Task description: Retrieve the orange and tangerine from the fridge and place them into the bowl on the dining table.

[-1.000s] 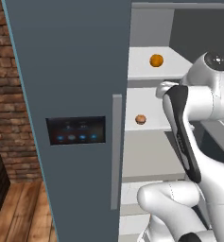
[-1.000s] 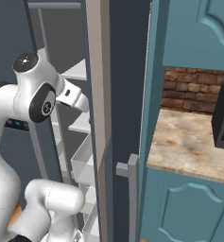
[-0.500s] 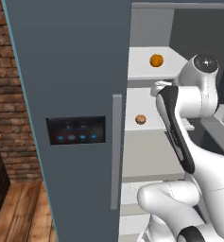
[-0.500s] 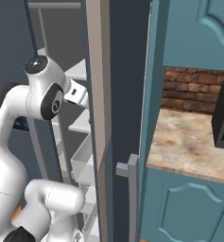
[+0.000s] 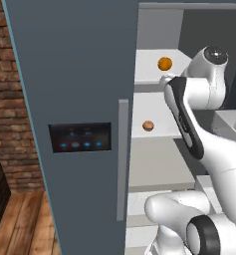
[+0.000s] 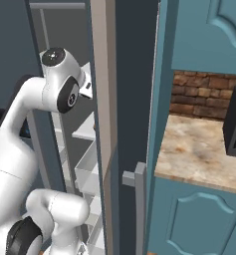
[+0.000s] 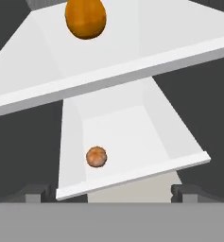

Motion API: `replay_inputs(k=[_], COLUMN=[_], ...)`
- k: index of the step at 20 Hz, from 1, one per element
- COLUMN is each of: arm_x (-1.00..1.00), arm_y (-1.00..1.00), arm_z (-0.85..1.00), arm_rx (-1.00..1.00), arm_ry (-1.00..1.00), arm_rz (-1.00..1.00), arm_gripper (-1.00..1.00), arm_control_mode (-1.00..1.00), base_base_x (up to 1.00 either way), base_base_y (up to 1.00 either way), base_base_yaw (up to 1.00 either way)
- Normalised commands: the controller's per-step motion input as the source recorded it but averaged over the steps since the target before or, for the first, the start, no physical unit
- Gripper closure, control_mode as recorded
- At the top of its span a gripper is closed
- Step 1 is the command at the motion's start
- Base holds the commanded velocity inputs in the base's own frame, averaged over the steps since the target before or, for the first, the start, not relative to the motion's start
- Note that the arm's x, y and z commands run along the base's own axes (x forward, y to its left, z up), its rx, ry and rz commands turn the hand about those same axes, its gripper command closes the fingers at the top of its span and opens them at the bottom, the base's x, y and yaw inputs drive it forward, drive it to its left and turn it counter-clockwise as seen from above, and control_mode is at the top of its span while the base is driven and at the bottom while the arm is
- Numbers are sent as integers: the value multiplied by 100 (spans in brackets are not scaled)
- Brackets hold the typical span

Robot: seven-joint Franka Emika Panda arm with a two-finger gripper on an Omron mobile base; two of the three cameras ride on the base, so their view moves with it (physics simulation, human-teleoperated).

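Brick wall (image 5: 10,99), teal cabinet (image 6: 199,219), countertop (image 6: 199,154)

Bright orange (image 7: 85,18) — tangerine (image 7: 96,157) seemingly brownish.

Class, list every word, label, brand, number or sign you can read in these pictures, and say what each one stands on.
No readable text anywhere.
The black panel on the fridge door carries small blue lights and faint marks: too blurred to read as words or numbers.
The orange, the tangerine and the white shelves bear no labels.
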Motion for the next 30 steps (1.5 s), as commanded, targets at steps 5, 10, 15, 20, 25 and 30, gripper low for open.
replay_inputs(k=[5, 10, 15, 20, 25, 30], arm_x=[32, 26, 20, 23, 20, 22], arm_y=[-7, -2, -6, -14, -14, -4], arm_z=[28, 22, 24, 4, 7, 5], arm_rx=[1, 0, 0, 0, 0, 0], arm_ry=[0, 0, 0, 0, 0, 0], arm_rz=[-3, -6, -5, -3, -1, 0], arm_gripper=[-100, -100, -100, -100, -100, -100], arm_control_mode=[-100, -100, -100, -100, -100, -100], base_base_x=[0, 0, 0, 0, 0, 0], base_base_y=[0, 0, 0, 0, 0, 0], base_base_yaw=[0, 0, 0, 0, 0, 0])
